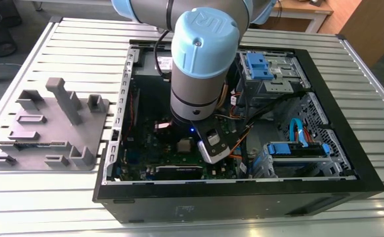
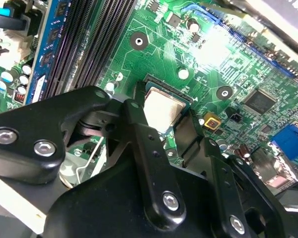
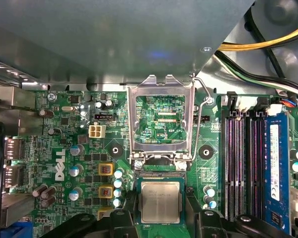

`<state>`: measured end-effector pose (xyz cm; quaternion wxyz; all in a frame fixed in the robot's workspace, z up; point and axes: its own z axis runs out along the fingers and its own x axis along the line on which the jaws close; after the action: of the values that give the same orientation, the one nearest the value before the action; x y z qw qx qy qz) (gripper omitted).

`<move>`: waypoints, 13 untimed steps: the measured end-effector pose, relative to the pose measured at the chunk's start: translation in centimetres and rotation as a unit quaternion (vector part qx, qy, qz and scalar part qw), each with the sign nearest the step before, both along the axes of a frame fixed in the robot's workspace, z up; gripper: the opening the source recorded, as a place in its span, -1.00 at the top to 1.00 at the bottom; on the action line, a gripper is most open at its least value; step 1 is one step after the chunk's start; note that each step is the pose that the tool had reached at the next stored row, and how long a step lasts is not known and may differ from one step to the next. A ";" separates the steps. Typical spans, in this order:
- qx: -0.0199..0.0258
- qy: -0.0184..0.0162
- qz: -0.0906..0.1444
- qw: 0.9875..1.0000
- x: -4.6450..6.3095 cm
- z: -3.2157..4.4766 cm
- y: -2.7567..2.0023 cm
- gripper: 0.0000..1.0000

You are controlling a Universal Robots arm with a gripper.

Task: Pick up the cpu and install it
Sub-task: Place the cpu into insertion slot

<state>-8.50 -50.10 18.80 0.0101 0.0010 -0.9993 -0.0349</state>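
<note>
In the exterior view the arm's wrist (image 1: 201, 64) blocks much of the motherboard (image 1: 178, 165). In the second wrist view the gripper (image 2: 161, 118) covers one side of the cpu (image 2: 163, 106), so contact there cannot be told. In the first wrist view the picture's edge cuts the gripper off, and a grey panel (image 3: 114, 39) hides part of the motherboard.

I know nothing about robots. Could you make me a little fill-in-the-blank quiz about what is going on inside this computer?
1. The cpu sits in its socket on the ___ motherboard.
2. The silver socket plate next to it is swung ___.
3. The grey holder board lies at the exterior view's ___ of the computer case.
Missing words: green; open; left.
</note>
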 end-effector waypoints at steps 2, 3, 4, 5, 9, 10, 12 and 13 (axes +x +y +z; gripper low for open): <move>0.000 0.000 0.000 1.000 0.0 -0.01 0.00 -0.08; 0.000 0.000 0.000 1.000 0.0 -0.01 0.00 -0.08; 0.000 0.000 0.000 1.000 0.0 -0.01 0.00 -0.08; 0.000 0.000 0.000 1.000 0.0 -0.01 0.00 -0.08; 0.000 0.000 0.000 1.000 0.0 0.27 0.00 -0.08; 0.000 0.000 0.000 1.000 0.0 0.27 0.00 -0.08; 0.000 0.000 0.000 1.000 0.0 0.26 0.00 -0.08; 0.000 0.000 0.000 1.000 0.1 0.25 0.00 -0.08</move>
<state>-8.36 -50.10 19.05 0.0101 0.0011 -0.9993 -0.0349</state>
